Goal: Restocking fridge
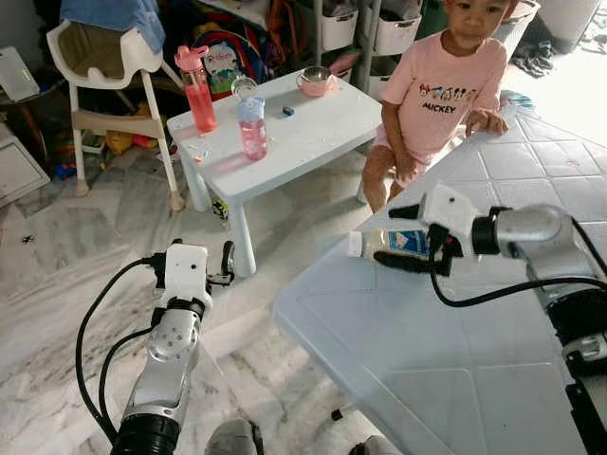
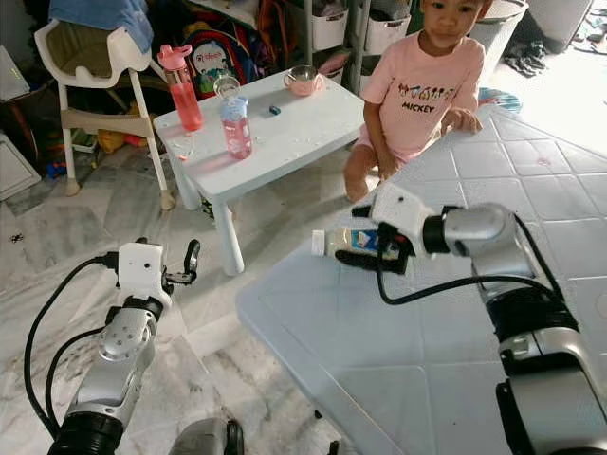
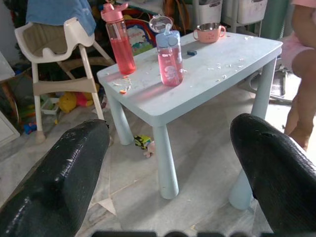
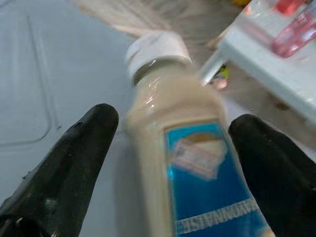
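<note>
We find the right pincer (image 1: 403, 248) apart around the mayonnaise bottle (image 1: 391, 244), lying near the worktop (image 1: 398, 360) far-left edge. Left pincer (image 1: 228, 263) apart, idle. Risk: a nudge could roll it off toward the child (image 1: 446, 81).

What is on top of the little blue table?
On the little blue table stand two pink water bottles, a pink cup, a small dark blue thing and some crumbs. Nothing hides its top; underneath is mostly in view.
</note>
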